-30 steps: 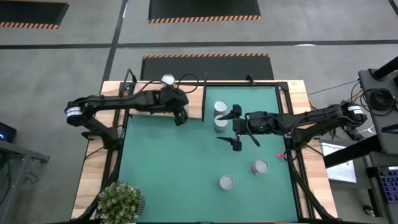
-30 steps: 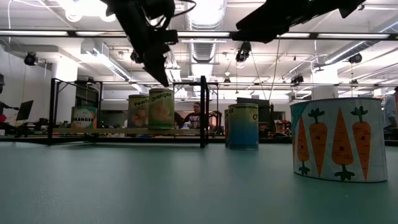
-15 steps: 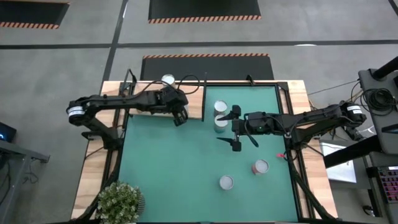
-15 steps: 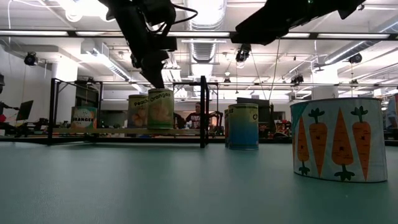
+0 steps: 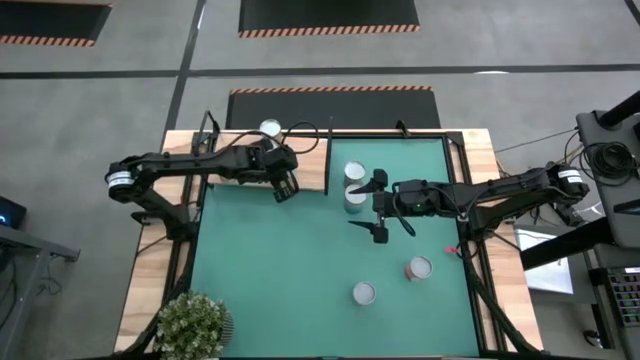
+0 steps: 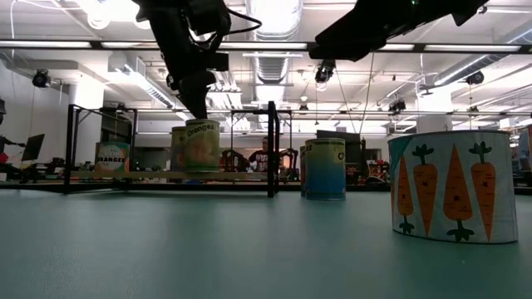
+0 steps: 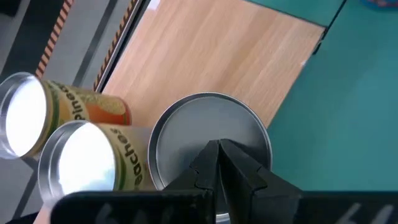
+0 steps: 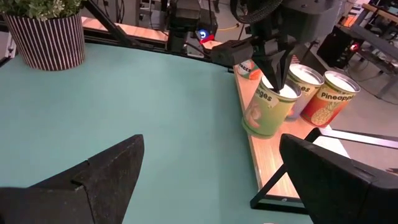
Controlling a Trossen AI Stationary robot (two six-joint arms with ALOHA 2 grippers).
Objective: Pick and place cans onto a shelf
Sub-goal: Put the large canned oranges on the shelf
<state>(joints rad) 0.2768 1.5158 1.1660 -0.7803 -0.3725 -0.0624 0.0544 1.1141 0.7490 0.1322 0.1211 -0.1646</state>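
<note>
A green can labelled Oranges stands on the light-wood shelf at the table's far left, near the shelf's edge toward the green mat. My left gripper is shut, and its tips rest on that can's silvery lid. A peaches can and a pineapple can stand on the shelf close behind it. My right gripper hangs open over the mat's middle, nothing between its fingers, beside two cans. Two more cans stand on the mat nearer the front. My left gripper touches the middle of the Oranges can's lid with the tips of its shut fingers. The fingers come from above, slanting steeply down. The can stands with its bottom on the shelf.
A potted plant sits at the near left corner. A black frame stands at the shelf's right end. In the low view a teal can and a carrot can stand on the mat. One can sits at the shelf's far edge.
My left gripper has tipped more steeply downward and its shut fingertips have swung a little toward the table's left. The Oranges can under them has slid left along the shelf, closer in front of the peaches can. My right arm has kept still.
</note>
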